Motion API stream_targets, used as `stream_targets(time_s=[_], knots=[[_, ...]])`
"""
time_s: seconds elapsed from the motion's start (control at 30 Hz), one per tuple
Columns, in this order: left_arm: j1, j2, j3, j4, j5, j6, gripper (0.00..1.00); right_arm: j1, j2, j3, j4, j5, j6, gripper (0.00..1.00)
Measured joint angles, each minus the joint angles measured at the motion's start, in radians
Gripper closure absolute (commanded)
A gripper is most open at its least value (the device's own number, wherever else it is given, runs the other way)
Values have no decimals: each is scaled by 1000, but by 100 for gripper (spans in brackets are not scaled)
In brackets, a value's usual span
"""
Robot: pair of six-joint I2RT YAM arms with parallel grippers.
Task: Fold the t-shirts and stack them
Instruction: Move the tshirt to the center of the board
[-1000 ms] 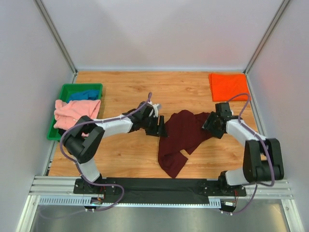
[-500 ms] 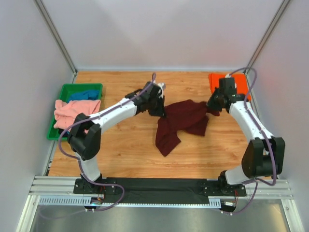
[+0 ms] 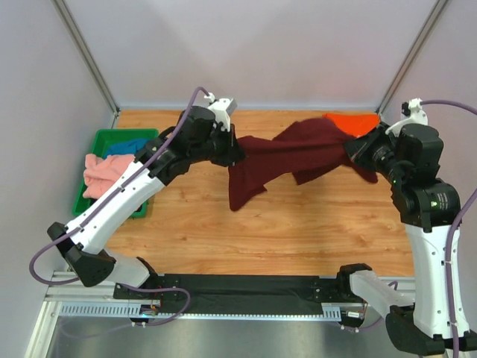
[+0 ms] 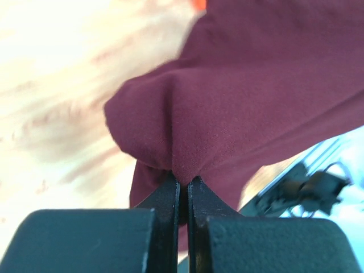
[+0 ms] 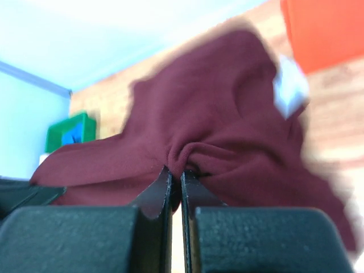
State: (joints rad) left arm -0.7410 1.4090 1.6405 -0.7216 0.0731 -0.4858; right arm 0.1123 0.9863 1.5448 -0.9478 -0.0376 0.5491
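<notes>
Hanging above the far half of the table (image 3: 313, 224), the maroon t-shirt (image 3: 294, 153) is pinched tight at opposite ends by the left gripper (image 4: 182, 185) and right gripper (image 5: 175, 181), not yet folded. Only the orange t-shirt (image 3: 361, 121) lies folded, at the far right corner; the pink t-shirt (image 3: 104, 173) and blue t-shirt (image 3: 133, 146) sit in the green tray (image 3: 104, 136).

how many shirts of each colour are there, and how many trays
maroon t-shirt: 1
orange t-shirt: 1
pink t-shirt: 1
blue t-shirt: 1
green tray: 1
total: 5
</notes>
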Motion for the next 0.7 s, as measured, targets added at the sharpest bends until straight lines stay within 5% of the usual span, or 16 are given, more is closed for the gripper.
stream_targets(time_s=[0.3, 0.4, 0.53, 0.7], knots=[[32, 24, -117, -51, -13, 27, 98, 10, 68, -211, -35, -36, -3, 94], [91, 106, -135, -36, -3, 42, 82, 10, 198, -281, 75, -69, -23, 87], [220, 296, -137, -32, 14, 49, 48, 9, 453, -268, 196, -90, -74, 80], [328, 399, -126, -91, -57, 58, 39, 6, 628, -167, 178, -41, -105, 57]])
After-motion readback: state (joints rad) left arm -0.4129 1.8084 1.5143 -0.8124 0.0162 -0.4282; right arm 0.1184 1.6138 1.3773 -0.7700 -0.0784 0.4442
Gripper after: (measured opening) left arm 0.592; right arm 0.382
